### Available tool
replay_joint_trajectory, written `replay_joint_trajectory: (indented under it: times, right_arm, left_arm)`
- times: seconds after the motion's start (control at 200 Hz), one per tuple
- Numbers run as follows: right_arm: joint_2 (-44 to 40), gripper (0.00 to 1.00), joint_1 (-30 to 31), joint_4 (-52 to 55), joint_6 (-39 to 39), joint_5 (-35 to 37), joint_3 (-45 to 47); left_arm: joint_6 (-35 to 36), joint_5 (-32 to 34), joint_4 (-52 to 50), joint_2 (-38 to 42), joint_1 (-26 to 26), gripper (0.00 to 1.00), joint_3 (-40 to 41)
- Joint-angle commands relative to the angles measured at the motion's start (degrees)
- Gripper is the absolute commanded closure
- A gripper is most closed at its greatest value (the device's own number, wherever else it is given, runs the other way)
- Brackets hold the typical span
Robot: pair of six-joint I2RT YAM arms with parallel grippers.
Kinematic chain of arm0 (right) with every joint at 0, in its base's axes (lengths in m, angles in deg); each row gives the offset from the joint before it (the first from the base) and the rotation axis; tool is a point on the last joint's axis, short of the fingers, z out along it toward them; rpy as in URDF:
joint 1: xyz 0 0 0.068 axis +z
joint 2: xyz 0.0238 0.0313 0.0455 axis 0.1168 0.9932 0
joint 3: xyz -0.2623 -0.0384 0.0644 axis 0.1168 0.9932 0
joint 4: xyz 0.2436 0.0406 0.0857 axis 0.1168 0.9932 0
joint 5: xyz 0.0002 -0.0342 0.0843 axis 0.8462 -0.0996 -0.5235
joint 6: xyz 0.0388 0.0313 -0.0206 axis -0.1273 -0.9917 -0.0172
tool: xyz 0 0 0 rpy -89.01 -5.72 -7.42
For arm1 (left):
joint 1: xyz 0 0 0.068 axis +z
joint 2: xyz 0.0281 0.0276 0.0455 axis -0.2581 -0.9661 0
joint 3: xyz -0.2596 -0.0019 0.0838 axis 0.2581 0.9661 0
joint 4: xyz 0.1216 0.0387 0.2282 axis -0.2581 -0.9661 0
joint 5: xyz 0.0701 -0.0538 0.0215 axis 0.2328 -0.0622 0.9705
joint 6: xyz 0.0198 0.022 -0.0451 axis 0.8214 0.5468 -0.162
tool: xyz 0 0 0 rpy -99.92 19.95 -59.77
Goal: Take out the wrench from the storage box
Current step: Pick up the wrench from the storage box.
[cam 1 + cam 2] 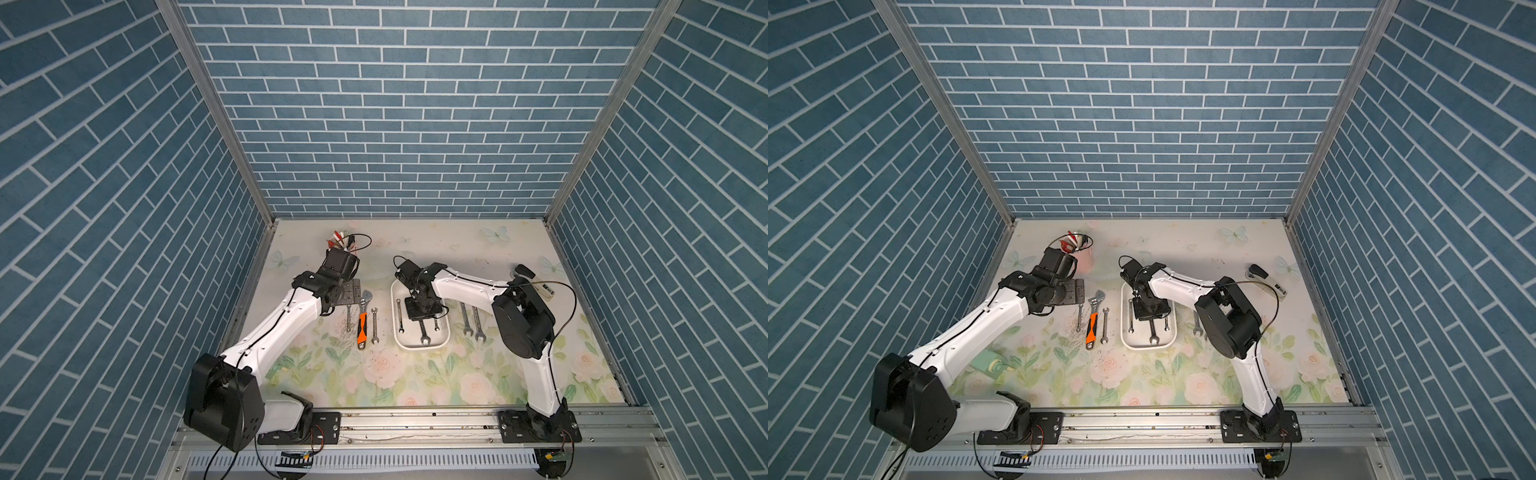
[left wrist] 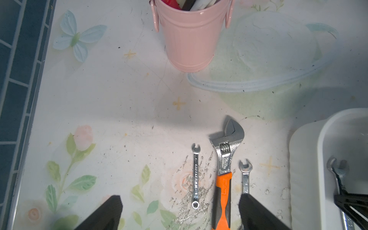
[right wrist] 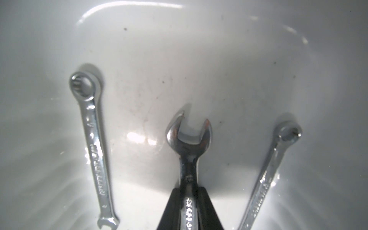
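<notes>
Storage box [image 1: 420, 347]: 1 pc. Wrenches inside it: 3 pcs, i.e. left box wrench [image 3: 95, 147], middle box wrench [image 3: 188, 159], right box wrench [image 3: 263, 179]. Left of box: 3 pcs, i.e. small combo wrench [image 2: 196, 177], adjustable wrench [image 2: 225, 159] w/ orange grip, open-end wrench [image 2: 246, 177]. Right of box: 2 pcs, i.e. inner wrench [image 1: 465, 320], outer wrench [image 1: 477, 322]. Wrench total: 8 pcs (7 fixed, 1 adj.). Pink cup [image 2: 191, 39], far left: 1 pc. Stapler [image 1: 1258, 272], far right: 1 pc.

Silver open-end wrench [image 3: 189, 157] inside white storage box [image 3: 199, 59]
</notes>
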Motion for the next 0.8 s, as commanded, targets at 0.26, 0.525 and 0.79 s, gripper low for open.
replay_joint_trajectory:
  times: [0.26, 0.525, 0.79]
  right_arm:
    - [-0.47, 0.86, 0.03, 3.93, 2.20, 1.74, -3.70]
    - [-4.08, 0.86, -0.22, 9.01, 3.32, 4.00, -8.33]
    - [-9.17, 0.86, -1.78, 11.89, 4.11, 5.47, -9.92]
  left_arm:
    - [0.56, 1.39, -0.92, -0.02, 0.16, 0.03, 0.20]
    - [0.51, 1.59, -1.31, 0.20, 0.17, 0.03, -0.13]
    - [0.37, 1.58, -1.78, 0.19, 0.15, 0.03, -0.74]
